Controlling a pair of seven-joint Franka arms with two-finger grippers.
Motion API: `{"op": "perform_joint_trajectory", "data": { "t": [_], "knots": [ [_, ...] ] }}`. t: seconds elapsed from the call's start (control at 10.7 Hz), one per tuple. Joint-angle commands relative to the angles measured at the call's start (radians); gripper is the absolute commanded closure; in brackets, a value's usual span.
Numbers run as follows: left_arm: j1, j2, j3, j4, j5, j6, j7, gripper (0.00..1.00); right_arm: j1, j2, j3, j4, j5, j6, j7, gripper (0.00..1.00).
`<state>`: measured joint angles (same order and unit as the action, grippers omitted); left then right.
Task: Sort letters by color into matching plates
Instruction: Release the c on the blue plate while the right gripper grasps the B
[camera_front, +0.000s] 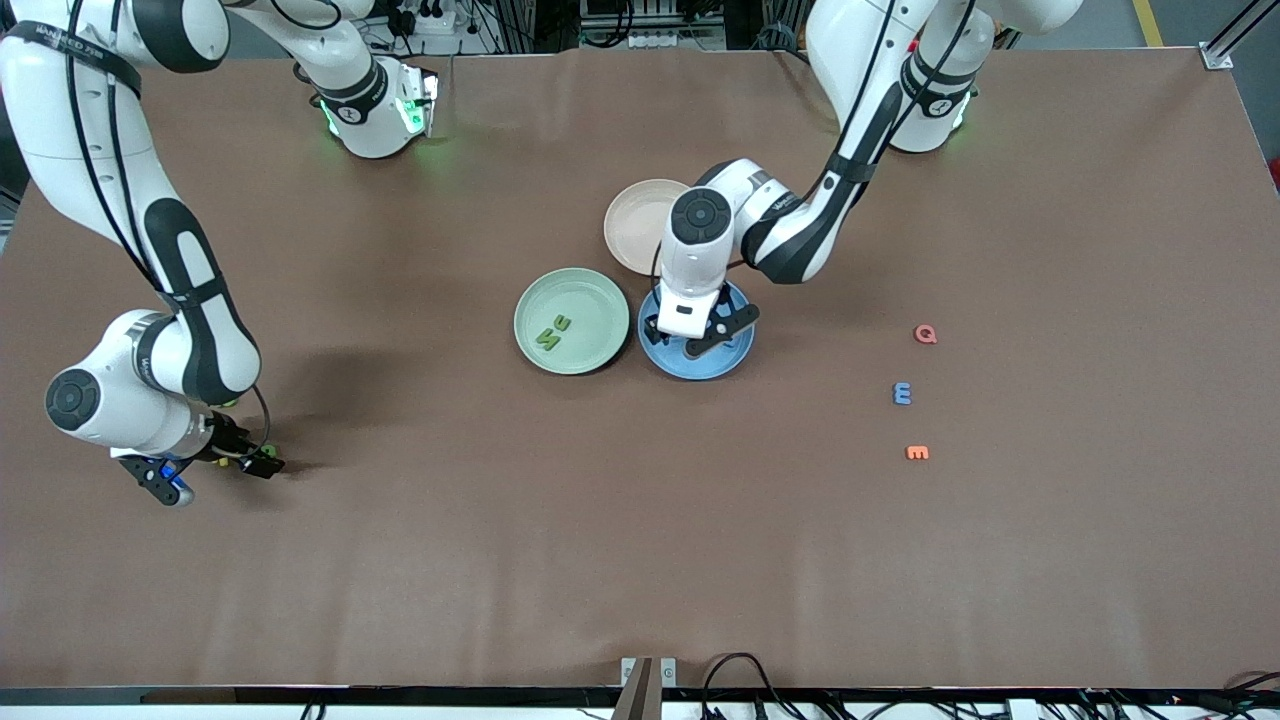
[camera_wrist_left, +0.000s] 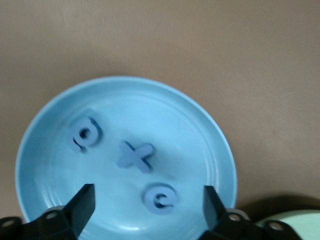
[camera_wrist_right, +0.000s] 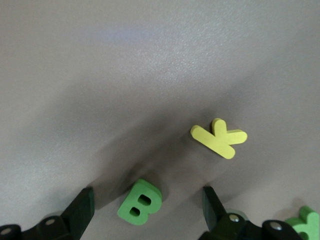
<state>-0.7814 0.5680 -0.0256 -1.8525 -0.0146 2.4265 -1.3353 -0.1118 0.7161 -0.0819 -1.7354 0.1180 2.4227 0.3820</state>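
My left gripper (camera_front: 703, 338) hangs open low over the blue plate (camera_front: 735, 362). In the left wrist view the blue plate (camera_wrist_left: 210, 130) holds three blue letters: a round one (camera_wrist_left: 84, 134), an X (camera_wrist_left: 135, 156) and another round one (camera_wrist_left: 160, 198) lying free between the left gripper's (camera_wrist_left: 148, 202) spread fingers. The green plate (camera_front: 590, 295) beside it holds two green letters (camera_front: 553, 332). My right gripper (camera_front: 215, 470) is low over the table at the right arm's end, open around a green B (camera_wrist_right: 140, 202) that lies flat. A yellow K (camera_wrist_right: 220, 137) lies close by.
The pale beige-pink plate (camera_front: 632, 225) stands farther from the front camera than the blue plate, partly under the left arm. Toward the left arm's end lie a red Q (camera_front: 926, 334), a blue E (camera_front: 902, 393) and an orange M (camera_front: 917, 453). Another green letter (camera_wrist_right: 305, 222) shows beside the right gripper.
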Motion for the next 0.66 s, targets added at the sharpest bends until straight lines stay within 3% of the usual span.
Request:
{"op": "perform_joint_trajectory", "data": {
  "t": [0.0, 0.38, 0.56],
  "knots": [
    [0.100, -0.048, 0.003, 0.006, 0.064, -0.121, 0.202, 0.00, 0.023, 0.023, -0.015, 0.025, 0.019, 0.007, 0.006, 0.05],
    [0.269, -0.143, -0.003, -0.088, 0.180, -0.147, 0.365, 0.00, 0.029, 0.014, -0.015, 0.014, 0.020, 0.007, 0.006, 0.06],
    [0.336, -0.177, -0.002, -0.134, 0.185, -0.141, 0.486, 0.00, 0.026, 0.016, -0.015, 0.013, 0.019, 0.025, -0.002, 0.18]
  ]
}}
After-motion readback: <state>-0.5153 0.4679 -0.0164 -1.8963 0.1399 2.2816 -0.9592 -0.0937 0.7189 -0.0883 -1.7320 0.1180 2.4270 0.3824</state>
